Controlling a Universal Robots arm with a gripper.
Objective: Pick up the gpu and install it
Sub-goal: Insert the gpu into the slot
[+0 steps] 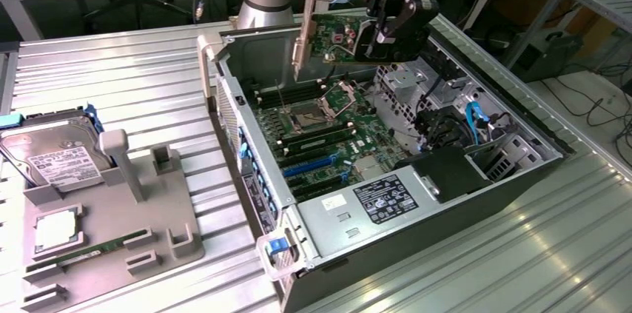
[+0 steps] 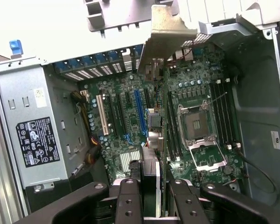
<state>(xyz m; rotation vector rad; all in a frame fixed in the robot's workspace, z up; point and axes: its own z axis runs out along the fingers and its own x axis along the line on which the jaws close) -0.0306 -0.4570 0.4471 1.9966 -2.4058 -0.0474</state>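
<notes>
gpu (image 1: 331,35): stiff, light, fragile card | fingers (image 2: 129,196) partly closed, clamping its edge between them, clear of components | hangs above the case (image 1: 513,180), bracket (image 2: 165,32) farthest from fingers

The gpu (image 1: 341,37) is green with a silver bracket; the motherboard (image 1: 331,132) is green (blue slots), the power supply (image 1: 380,202) grey, black-labelled.

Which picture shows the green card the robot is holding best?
The exterior view: the gpu shows its green face and silver bracket, held by the pincer above the open computer case. The wrist view sees the gpu edge-on, a thin slab between the fingers.
</notes>
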